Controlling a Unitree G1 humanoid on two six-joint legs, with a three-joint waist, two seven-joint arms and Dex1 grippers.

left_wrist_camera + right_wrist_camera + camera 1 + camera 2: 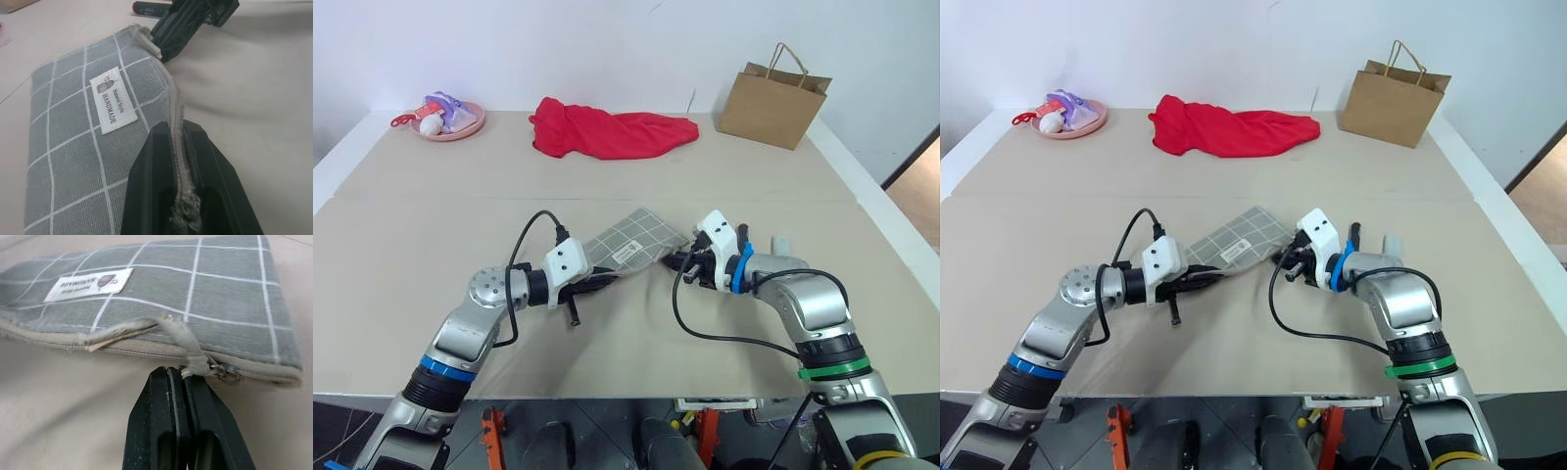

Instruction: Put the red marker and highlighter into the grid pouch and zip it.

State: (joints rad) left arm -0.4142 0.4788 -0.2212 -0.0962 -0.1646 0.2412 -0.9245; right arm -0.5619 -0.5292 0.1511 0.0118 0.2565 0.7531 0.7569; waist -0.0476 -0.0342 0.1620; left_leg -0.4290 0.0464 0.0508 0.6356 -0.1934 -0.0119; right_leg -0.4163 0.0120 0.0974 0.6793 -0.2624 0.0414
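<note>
hidden: grid pouch (631,246) contents unseen | cut off: pouch's near end in left wrist view | unreadable: pink plate (460,128) items

Both arms reach forward and angle inward toward each other. The left claw (183,161) is clamped tight, its fingers level. The right claw (178,382) is pressed closed, tilted slightly down.

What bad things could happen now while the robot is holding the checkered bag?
The right gripper pinches only the thin fabric tab by the zipper pull, so that tab might slip out when it tugs. The left gripper clamps just the zipper edge of the grid pouch, so the pouch could twist or slide. A pen with a red end lies close beside the right gripper and might get knocked away.
</note>
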